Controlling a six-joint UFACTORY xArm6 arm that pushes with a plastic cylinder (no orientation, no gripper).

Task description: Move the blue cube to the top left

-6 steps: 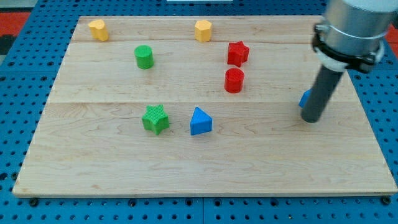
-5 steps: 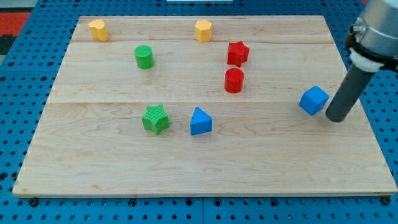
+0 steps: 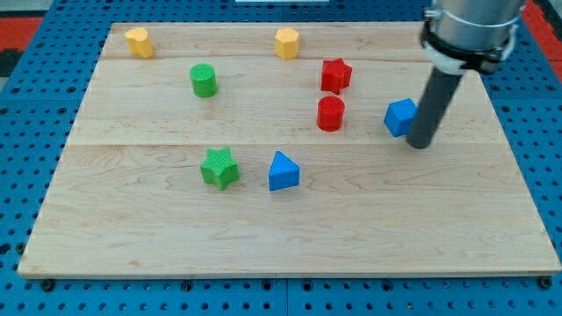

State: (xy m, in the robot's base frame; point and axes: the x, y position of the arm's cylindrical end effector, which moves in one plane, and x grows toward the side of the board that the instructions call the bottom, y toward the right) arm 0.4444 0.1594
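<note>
The blue cube (image 3: 400, 117) lies on the wooden board (image 3: 281, 228) at the view's right of centre, just right of the red cylinder (image 3: 330, 113). My tip (image 3: 420, 143) stands at the cube's lower right side, touching it or nearly so. The dark rod rises from there toward the view's top right.
A red star (image 3: 335, 75) sits above the red cylinder. A blue triangular block (image 3: 283, 171) and a green star (image 3: 219, 168) lie near the middle. A green cylinder (image 3: 204, 80) is at upper left. Two yellow blocks (image 3: 138, 41) (image 3: 287, 42) sit along the top edge.
My tip went round to the right of the blue cube, then swept left and up. The cube slid left and up, closer to the red cylinder.
</note>
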